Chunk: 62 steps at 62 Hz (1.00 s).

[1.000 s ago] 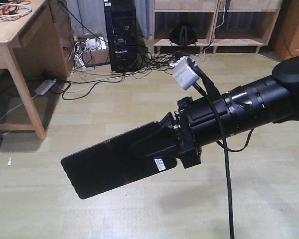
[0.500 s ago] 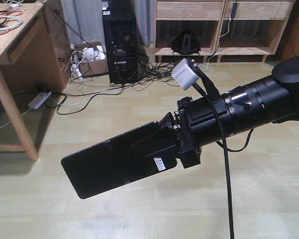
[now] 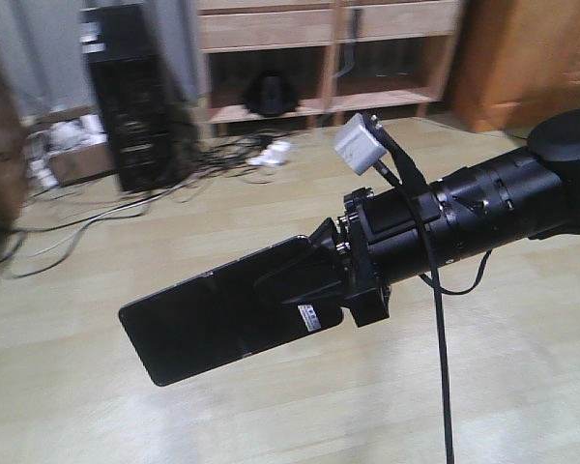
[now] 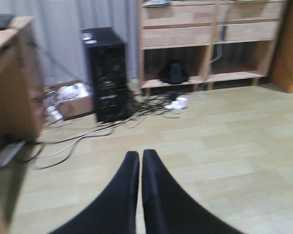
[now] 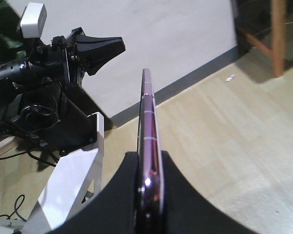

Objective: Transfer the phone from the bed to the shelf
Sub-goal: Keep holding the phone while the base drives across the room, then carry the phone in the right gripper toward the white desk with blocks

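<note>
phone [image 3: 213, 324], end under right fingers [image 3: 300, 278], shelf [image 3: 271, 29] blurry

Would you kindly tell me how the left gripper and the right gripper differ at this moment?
The right gripper is clamped on the phone, which juts out past its fingertips; the left gripper holds nothing. The right gripper's fingers are kept apart by the phone's thin body, while the left gripper's fingers sit closed with only a sliver between them. Both have black tapered fingers and hang above the pale floor.
</note>
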### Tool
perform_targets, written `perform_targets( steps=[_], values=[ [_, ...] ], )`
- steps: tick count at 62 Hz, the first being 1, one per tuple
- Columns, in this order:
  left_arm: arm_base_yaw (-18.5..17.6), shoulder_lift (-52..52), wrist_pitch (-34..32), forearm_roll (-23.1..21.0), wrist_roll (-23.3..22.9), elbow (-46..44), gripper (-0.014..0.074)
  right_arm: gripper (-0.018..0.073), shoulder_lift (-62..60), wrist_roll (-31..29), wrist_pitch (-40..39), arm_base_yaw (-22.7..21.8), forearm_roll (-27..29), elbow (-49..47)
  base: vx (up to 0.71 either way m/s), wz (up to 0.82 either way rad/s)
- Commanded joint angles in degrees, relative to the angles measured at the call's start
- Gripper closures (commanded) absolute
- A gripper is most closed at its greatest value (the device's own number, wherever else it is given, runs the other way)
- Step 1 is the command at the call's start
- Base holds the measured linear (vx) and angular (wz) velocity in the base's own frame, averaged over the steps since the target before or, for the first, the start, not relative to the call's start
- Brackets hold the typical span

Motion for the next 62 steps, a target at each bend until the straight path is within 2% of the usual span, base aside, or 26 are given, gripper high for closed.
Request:
perform_targets(
  steps=[1, 62],
  values=[
    [-0.33, -0.28, -3.83, -0.54, -0.22, 0.15, 0.0596, 0.0561, -2.43, -0.17, 5.22, -0.05, 5.29, -1.50, 0.22, -0.57],
    [-0.33, -0.28, -3.83, -0.54, -0.22, 0.15, 0.0596, 0.0561, -2.43, -0.17, 5.22, -0.05, 5.29, -1.50, 0.23, -0.61]
  ],
)
